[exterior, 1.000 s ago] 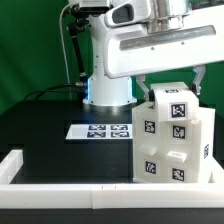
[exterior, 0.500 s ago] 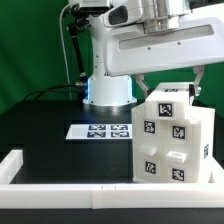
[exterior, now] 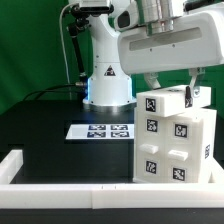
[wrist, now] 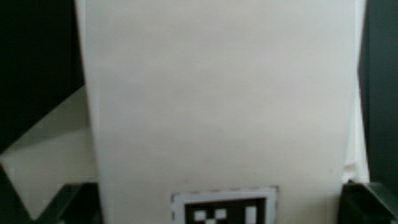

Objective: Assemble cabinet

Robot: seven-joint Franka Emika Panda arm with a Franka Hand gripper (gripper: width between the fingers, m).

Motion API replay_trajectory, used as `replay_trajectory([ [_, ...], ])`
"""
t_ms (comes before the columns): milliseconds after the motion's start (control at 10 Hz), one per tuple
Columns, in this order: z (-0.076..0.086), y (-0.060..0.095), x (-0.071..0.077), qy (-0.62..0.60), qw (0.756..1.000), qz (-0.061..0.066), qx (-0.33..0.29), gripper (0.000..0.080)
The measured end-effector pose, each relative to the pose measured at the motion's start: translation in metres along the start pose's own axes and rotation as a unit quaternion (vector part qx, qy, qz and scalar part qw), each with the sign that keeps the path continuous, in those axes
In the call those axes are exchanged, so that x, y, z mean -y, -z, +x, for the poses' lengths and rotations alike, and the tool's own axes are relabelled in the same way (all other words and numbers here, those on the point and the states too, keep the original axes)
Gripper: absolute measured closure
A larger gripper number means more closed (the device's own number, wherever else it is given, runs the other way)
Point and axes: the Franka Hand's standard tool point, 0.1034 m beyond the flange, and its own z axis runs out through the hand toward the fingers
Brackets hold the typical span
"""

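Observation:
The white cabinet body, covered in square black-and-white tags, stands upright on the black table at the exterior view's right. My gripper is at its top edge, with one dark finger on each side of the upper part. In the wrist view the white top block fills the space between the fingertips, and one tag lies between them. My gripper is closed against the top block's two sides. No other loose blocks or panels are in view.
The marker board lies flat on the table just to the cabinet's left. The robot base stands behind it. A low white rim runs along the table's front and left edges.
The gripper has turned almost in place. The top block has turned with it.

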Motion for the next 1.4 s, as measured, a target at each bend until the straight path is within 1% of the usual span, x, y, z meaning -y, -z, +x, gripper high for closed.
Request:
replay_trajectory([
  [100,0.0,0.0,0.0,-0.016,1.0,0.0,0.0,0.0243],
  [300,0.0,0.0,0.001,-0.11,0.994,0.004,0.0,0.0243],
  [400,0.0,0.0,0.001,-0.16,0.987,0.009,0.001,0.0243],
  [600,0.0,0.0,0.001,-0.264,0.965,0.015,0.007,0.0243],
  [800,0.0,-0.001,0.001,-0.279,0.96,0.014,0.009,0.0243],
  [900,0.0,-0.001,0.001,-0.267,0.964,0.014,0.01,0.0079],
  [1000,0.0,0.001,0.001,-0.259,0.966,0.016,0.013,0.0079],
  [1100,0.001,0.004,0.003,-0.263,0.964,0.021,0.016,0.0012],
  [1400,0.004,0.02,0.01,-0.274,0.96,0.043,0.028,0.0002],
])
